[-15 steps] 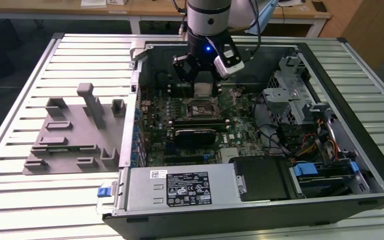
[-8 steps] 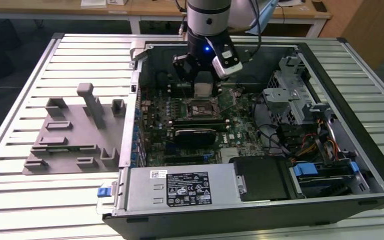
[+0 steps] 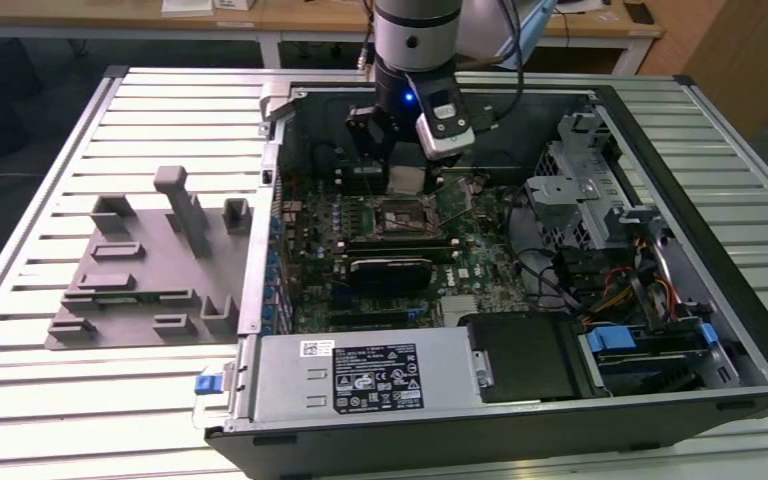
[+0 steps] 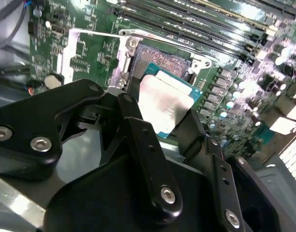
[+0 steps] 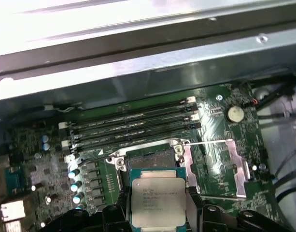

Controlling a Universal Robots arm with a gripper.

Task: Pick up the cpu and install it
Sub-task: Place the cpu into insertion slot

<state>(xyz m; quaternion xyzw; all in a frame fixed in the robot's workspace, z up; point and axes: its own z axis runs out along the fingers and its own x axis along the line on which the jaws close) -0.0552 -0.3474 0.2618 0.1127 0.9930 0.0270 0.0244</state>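
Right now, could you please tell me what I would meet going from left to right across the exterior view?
First the grey fixture tray → the tool gripping the cpu inside the open case → the metal drive cage.

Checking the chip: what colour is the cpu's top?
Silvery-grey cpu, best in the first wrist view.

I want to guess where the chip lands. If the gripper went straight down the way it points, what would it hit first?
Probably the open socket on the motherboard: the gripper holds the cpu above it, though depth is hard to judge.
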